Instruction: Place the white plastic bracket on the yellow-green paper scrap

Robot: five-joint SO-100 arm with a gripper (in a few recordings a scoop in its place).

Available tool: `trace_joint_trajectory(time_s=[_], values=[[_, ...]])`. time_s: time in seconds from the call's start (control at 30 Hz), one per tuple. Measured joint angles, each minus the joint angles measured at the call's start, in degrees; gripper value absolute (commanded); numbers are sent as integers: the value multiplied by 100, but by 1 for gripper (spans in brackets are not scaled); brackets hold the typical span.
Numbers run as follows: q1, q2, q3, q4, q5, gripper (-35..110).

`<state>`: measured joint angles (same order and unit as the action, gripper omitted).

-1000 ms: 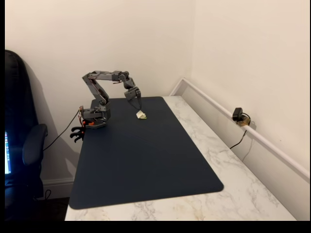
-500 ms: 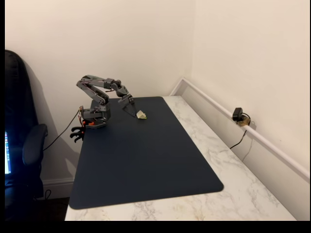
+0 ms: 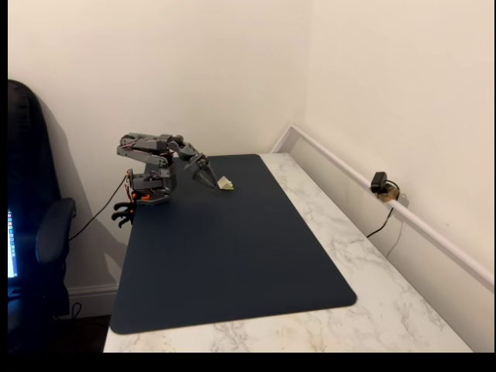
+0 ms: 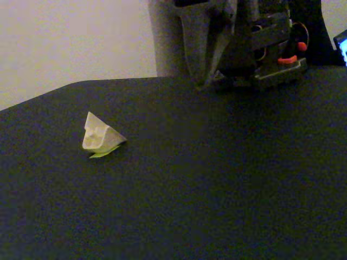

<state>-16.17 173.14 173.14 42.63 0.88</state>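
Cream walls meet in a corner behind a marble-patterned table [image 3: 372, 294] that carries a large dark blue mat [image 3: 225, 256], and the mat covers most of the tabletop in a fixed view. At the far left of that view a black office chair [image 3: 35, 248] stands beside the table, with a lit sliver of screen at the picture's edge. The grey arm's base [image 3: 151, 190] sits at the mat's far left corner, a cable trailing off it toward the chair, and the arm is folded low with its links lying nearly level above the base. Its gripper [image 3: 208, 179] slopes down to the right, tip just beside the bracket; at this size I cannot tell whether the claw is spread or pressed together. In another fixed view the white plastic bracket [image 4: 100, 134] rests on the mat, a small wedge with its point up, apart from the arm parts seen at the top of that picture. Under its lower edge the yellow-green paper scrap [image 4: 103, 153] peeks out, so the bracket lies on it. Farther right, a small black camera [image 3: 380, 184] perches on the white rail [image 3: 434, 232] along the right-hand wall, its cord hanging below.
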Motion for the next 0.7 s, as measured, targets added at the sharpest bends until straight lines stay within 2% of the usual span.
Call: trace_joint_trajectory(time_s=[0.2,0.7], values=[[176,1354,360,756,-70,0],[369,1424,360,826,79,0]])
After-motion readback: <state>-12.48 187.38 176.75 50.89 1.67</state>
